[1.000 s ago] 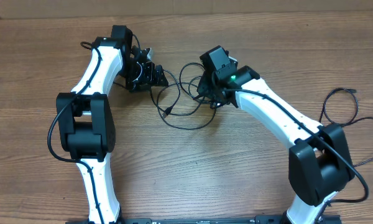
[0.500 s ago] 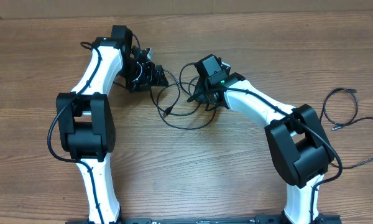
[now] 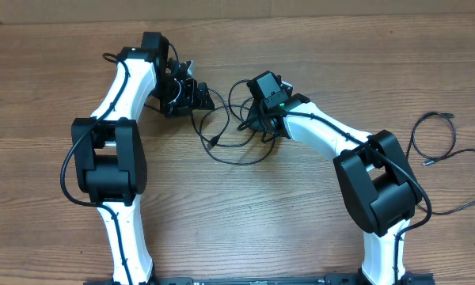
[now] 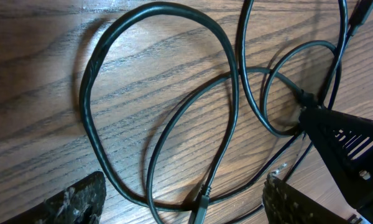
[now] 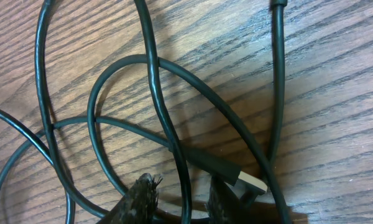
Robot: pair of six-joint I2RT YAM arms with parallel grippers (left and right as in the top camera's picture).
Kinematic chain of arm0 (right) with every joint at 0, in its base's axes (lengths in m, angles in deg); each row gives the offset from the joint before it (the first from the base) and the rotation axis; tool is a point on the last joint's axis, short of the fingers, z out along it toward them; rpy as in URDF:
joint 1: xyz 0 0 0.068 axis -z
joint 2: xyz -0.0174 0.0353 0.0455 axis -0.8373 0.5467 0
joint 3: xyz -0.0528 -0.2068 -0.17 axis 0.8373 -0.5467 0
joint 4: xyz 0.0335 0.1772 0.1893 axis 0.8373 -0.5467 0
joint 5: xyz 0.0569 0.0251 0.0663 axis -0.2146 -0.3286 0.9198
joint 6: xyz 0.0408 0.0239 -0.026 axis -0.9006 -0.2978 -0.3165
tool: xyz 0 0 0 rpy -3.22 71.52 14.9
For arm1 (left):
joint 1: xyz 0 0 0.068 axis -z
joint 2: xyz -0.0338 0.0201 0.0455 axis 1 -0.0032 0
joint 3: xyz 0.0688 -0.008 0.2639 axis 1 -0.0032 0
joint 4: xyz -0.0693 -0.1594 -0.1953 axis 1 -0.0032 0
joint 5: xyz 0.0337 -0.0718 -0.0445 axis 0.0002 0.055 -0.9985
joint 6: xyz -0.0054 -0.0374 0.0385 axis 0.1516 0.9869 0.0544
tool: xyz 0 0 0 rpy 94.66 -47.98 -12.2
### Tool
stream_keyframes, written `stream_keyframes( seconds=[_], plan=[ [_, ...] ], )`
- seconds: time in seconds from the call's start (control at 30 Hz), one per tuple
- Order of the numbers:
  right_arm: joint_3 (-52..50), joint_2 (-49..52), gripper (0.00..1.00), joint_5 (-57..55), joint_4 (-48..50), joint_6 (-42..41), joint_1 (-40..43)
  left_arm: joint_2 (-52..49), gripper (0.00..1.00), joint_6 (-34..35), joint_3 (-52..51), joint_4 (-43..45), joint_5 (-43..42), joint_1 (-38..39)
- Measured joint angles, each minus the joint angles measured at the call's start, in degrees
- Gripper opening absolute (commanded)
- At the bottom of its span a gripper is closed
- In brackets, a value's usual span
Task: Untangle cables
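The cables [image 3: 229,134] lie as a tangle of thin black loops on the wood between my two grippers. My left gripper [image 3: 191,93] is at the tangle's left side, open wide. In the left wrist view a cable strand and a small plug [image 4: 201,208] lie between its fingers [image 4: 78,199], untouched. My right gripper [image 3: 257,119] sits over the tangle's right side. In the right wrist view its fingertips [image 5: 142,196] stand close either side of one strand [image 5: 152,81], with a small gap on each side. A metal-tipped plug [image 5: 248,182] lies just right of them.
Another thin black cable [image 3: 435,134] curls alone near the right edge of the table [image 3: 301,47]. Thicker black wires run along both white arms. The right gripper's black body [image 4: 348,143] shows in the left wrist view.
The right arm's elbow has swung in to the left, and its gripper lowered toward the tangle with its jaws narrowing around a strand. The left arm has not moved.
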Motion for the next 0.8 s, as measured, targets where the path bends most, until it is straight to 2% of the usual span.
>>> stream_keyframes(
  seconds=[0.33,0.7,0.77,0.8],
  plan=[
    [-0.4,0.0,0.17,-0.2,0.0,0.0,-0.7,0.0,0.80,0.0,0.0,0.0,0.0,0.0],
    [-2.1,0.0,0.12,-0.3,1.8,0.0,-0.7,0.0,0.80,0.0,0.0,0.0,0.0,0.0],
    [-2.6,0.0,0.04,-0.4,2.0,-0.2,-0.7,0.0,0.81,0.0,0.0,0.0,0.0,0.0],
    [-2.6,0.0,0.04,-0.4,1.9,0.0,-0.7,0.0,0.81,0.0,0.0,0.0,0.0,0.0]
  ],
)
